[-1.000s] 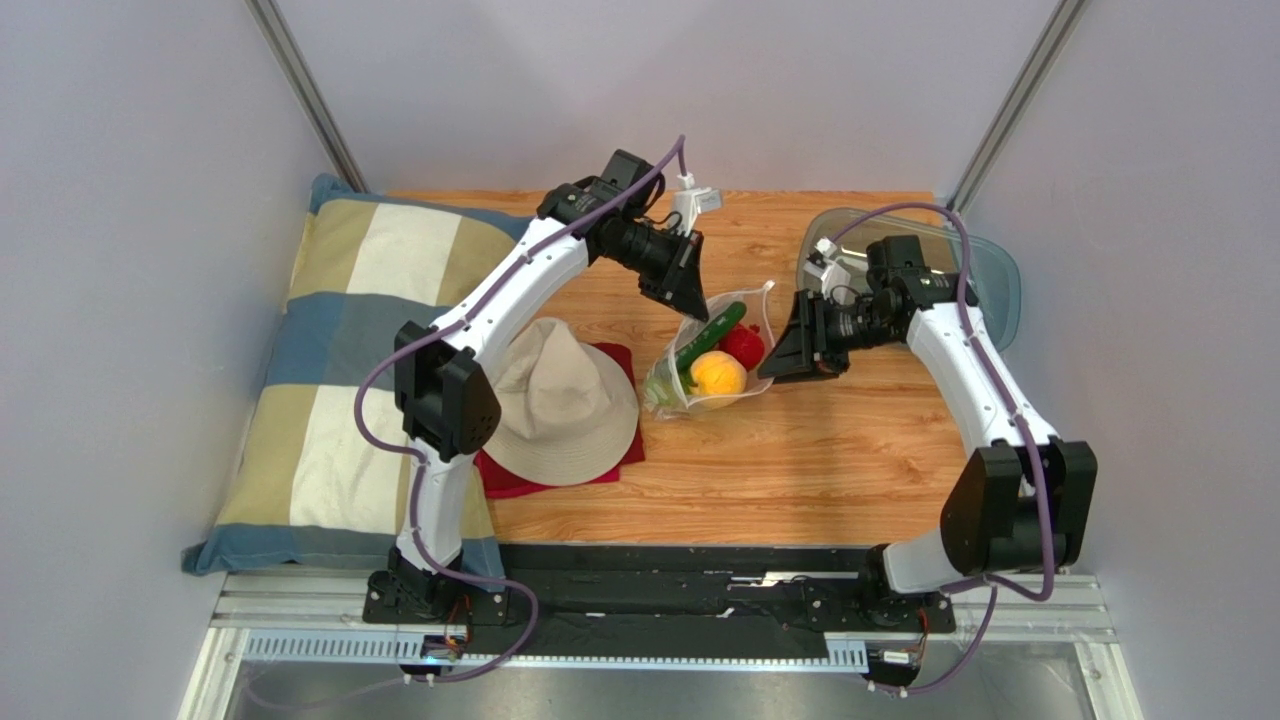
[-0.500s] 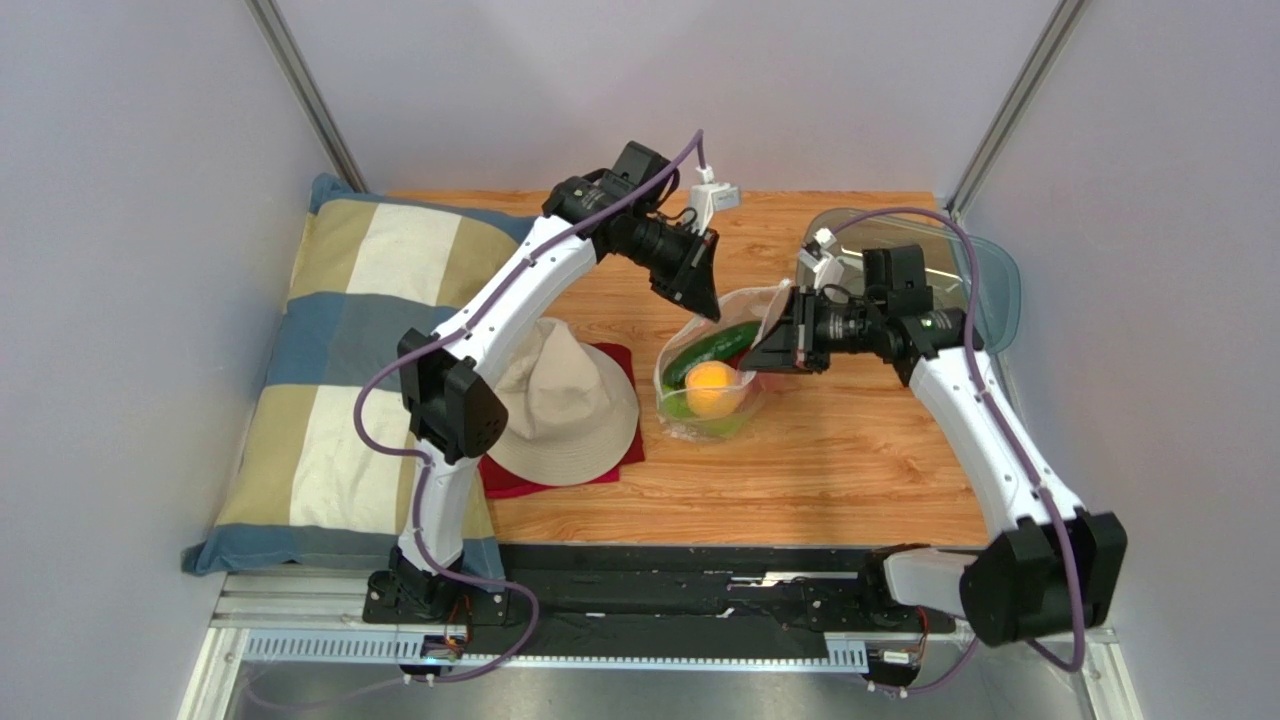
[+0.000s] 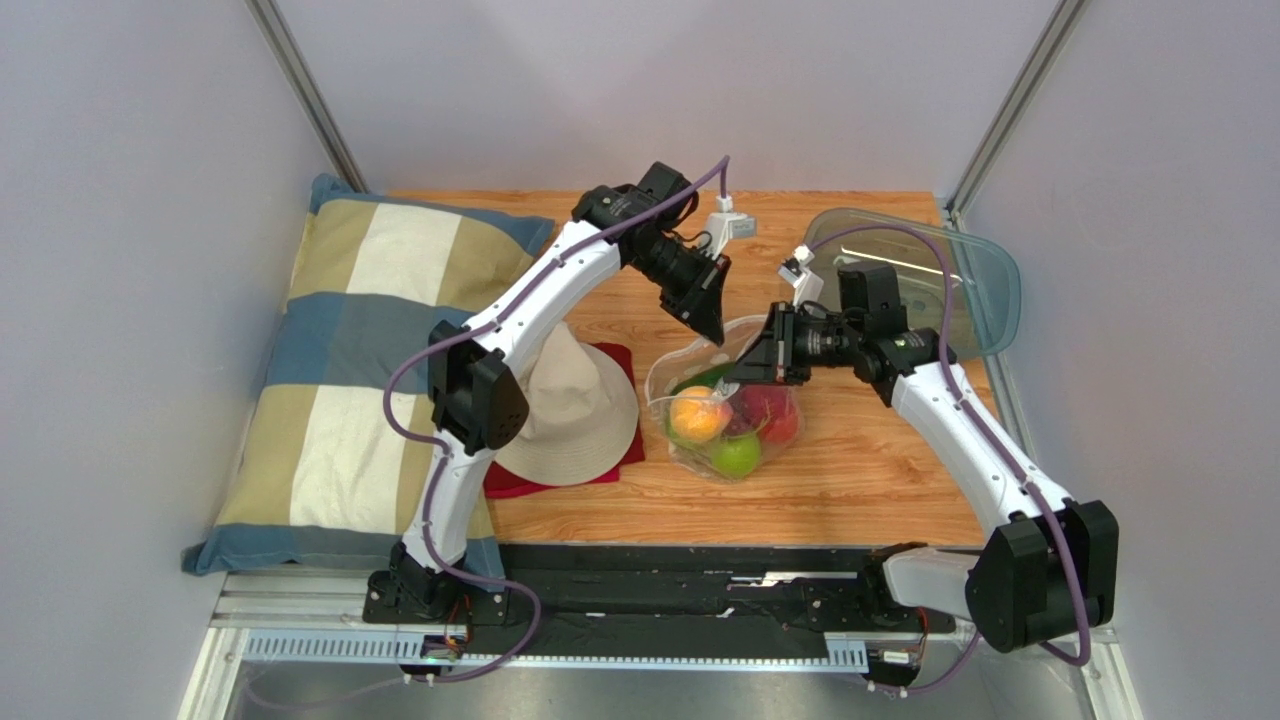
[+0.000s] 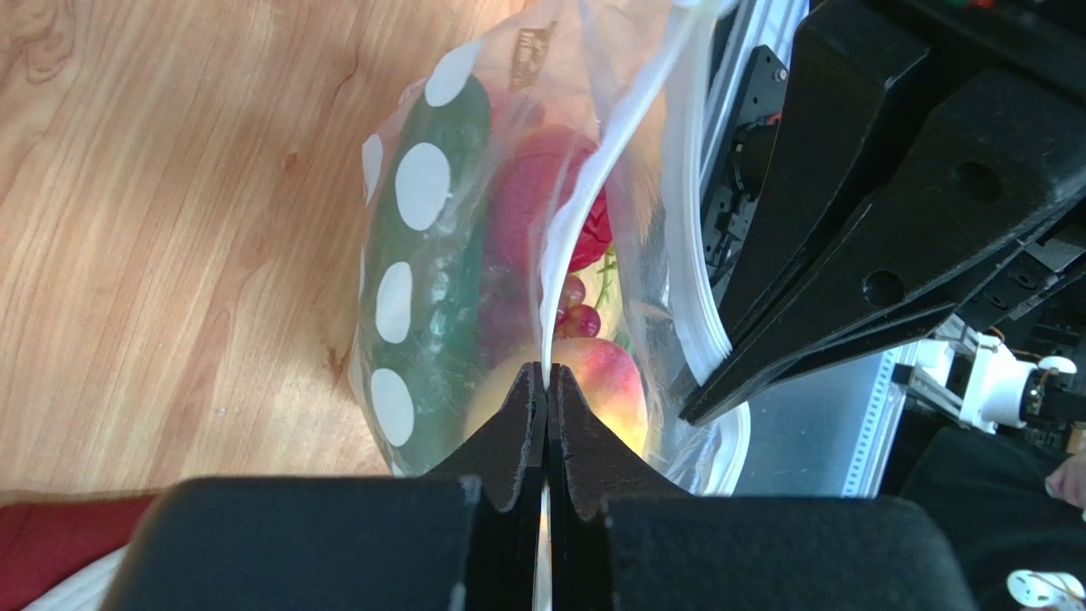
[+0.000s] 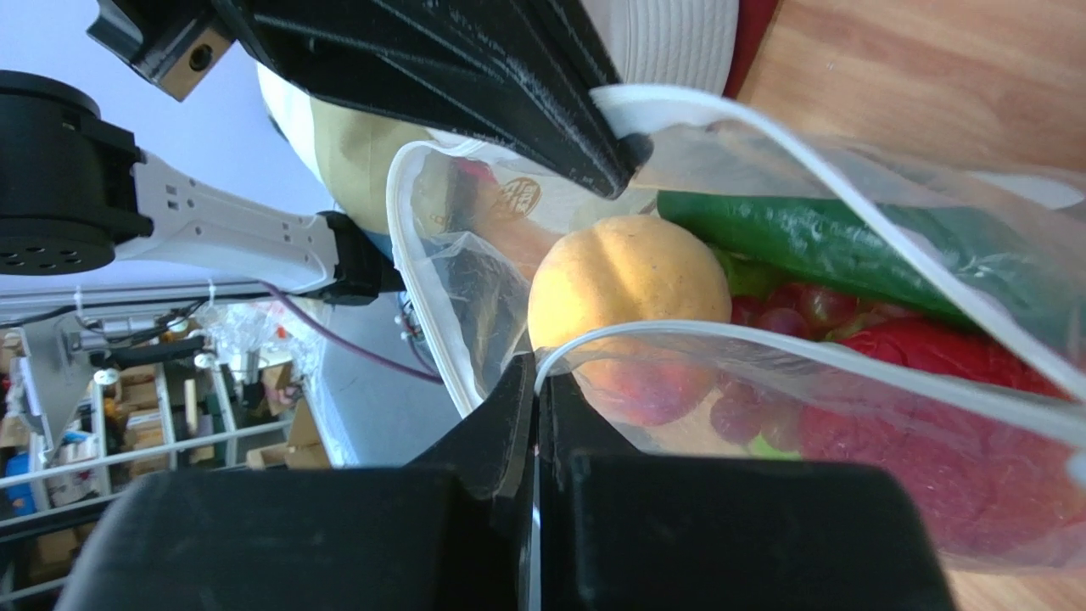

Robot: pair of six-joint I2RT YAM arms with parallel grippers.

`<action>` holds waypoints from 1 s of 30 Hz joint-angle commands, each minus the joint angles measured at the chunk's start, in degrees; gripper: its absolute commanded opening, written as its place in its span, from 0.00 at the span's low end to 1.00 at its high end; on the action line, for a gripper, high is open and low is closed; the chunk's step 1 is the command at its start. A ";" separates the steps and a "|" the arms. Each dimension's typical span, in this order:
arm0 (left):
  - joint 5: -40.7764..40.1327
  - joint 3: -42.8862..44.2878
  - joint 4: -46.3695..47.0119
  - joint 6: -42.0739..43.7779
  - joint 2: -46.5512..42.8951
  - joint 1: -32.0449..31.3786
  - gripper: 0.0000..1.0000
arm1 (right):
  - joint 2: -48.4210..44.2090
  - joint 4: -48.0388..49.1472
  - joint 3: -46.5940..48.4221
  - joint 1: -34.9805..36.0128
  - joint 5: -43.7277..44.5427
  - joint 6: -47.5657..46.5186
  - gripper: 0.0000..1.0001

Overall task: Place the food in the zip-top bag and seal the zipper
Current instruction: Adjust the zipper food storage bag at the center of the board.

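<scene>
The clear polka-dot zip-top bag (image 3: 726, 405) rests on the wooden table (image 3: 842, 480), its mouth held up by both grippers. The food is inside: an orange ball (image 3: 697, 414), a green ball (image 3: 735, 455), a red ball (image 3: 780, 416), a dark green long piece (image 4: 440, 229) and purple grapes (image 5: 816, 306). My left gripper (image 3: 711, 323) is shut on one lip of the zipper (image 4: 599, 153). My right gripper (image 3: 747, 371) is shut on the other lip of the zipper (image 5: 816, 346). The mouth gapes open between them.
A beige hat (image 3: 571, 402) lies on a red cloth (image 3: 616, 360) left of the bag. A checked pillow (image 3: 353, 360) fills the left side. A grey translucent oval tray (image 3: 962, 270) stands at the back right.
Both grippers now hold up the bag's mouth. The food has slid down to the bag's bottom, and the green and red balls now show.
</scene>
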 commanded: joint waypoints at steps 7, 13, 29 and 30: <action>3.07 7.04 -3.00 3.82 -0.46 -0.92 0.00 | -0.54 16.10 1.79 3.62 6.67 6.69 0.00; 5.09 5.64 -4.84 6.98 0.86 -1.09 0.00 | -0.09 14.36 1.69 3.63 8.25 3.01 0.07; 9.74 5.28 -6.17 13.05 2.09 0.22 0.00 | -3.09 -9.37 17.43 -18.91 0.72 -42.04 0.98; 10.01 5.37 -5.90 13.04 2.09 0.49 0.00 | -2.30 -10.08 17.43 -20.88 -0.78 -44.35 0.95</action>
